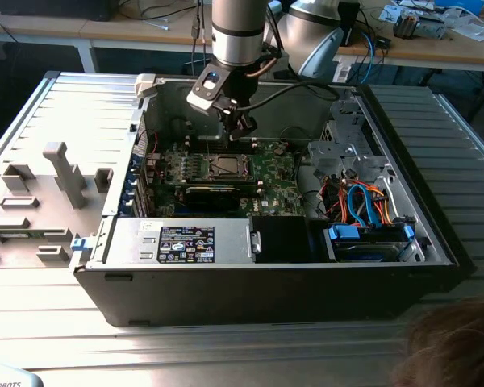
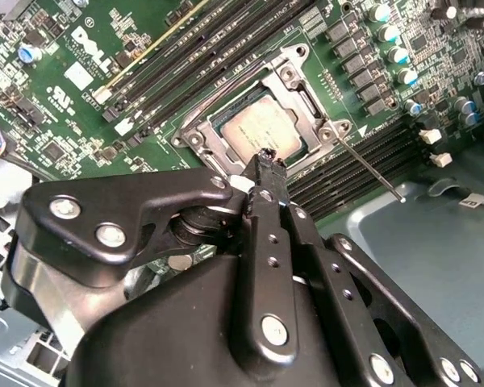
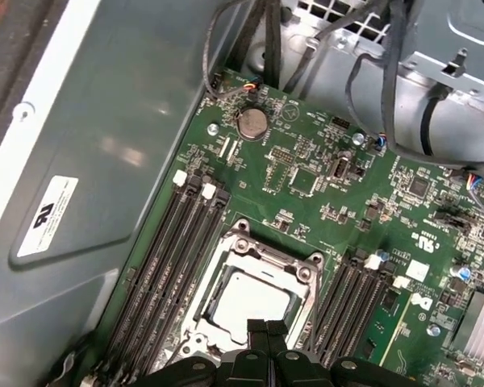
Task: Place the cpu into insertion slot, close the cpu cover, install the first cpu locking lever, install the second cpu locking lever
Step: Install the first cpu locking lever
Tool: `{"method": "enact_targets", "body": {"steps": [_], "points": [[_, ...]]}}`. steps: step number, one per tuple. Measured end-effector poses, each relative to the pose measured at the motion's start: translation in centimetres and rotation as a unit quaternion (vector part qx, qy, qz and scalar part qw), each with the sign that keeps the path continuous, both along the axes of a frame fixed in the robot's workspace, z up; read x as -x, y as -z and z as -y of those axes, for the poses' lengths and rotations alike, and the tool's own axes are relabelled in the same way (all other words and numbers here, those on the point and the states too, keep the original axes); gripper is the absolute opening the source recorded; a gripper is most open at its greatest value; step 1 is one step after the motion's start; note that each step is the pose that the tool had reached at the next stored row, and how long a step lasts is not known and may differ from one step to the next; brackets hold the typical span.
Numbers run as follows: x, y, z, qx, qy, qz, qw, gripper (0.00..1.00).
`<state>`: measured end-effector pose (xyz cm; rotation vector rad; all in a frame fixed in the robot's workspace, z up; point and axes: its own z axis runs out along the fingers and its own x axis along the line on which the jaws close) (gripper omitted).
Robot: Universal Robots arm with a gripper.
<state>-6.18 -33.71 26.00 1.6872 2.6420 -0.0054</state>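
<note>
The cpu [image 2: 262, 133] [image 3: 248, 300] lies flat in the insertion slot [image 1: 226, 167] of the green board. The silver cpu cover [image 2: 306, 97] [image 3: 226, 262] lies down around it, with the chip's metal top showing through its window. A thin locking lever [image 2: 371, 168] sticks out sideways from one corner of the socket frame. My gripper [image 1: 242, 126] [image 2: 266, 161] [image 3: 267, 326] hangs just above the socket's edge. Its black fingertips are pressed together with nothing between them.
Long black memory slots [image 3: 173, 258] flank the socket on both sides. The case wall [image 3: 105, 145] stands close behind, and a drive cage with coloured cables [image 1: 363, 201] is at the exterior view's right. A labelled power supply [image 1: 185, 242] sits in front. A person's hair [image 1: 456, 347] shows at the lower right.
</note>
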Motion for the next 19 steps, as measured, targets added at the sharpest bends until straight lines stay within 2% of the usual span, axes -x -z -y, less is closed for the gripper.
{"method": "enact_targets", "body": {"steps": [9, 19], "points": [[0.00, 0.00, 0.00, 0.0000, -0.036, 0.0000, 0.99935, 0.11], [0.00, 0.00, 0.00, 0.0000, -0.071, 0.0000, 0.99746, 0.11]]}}
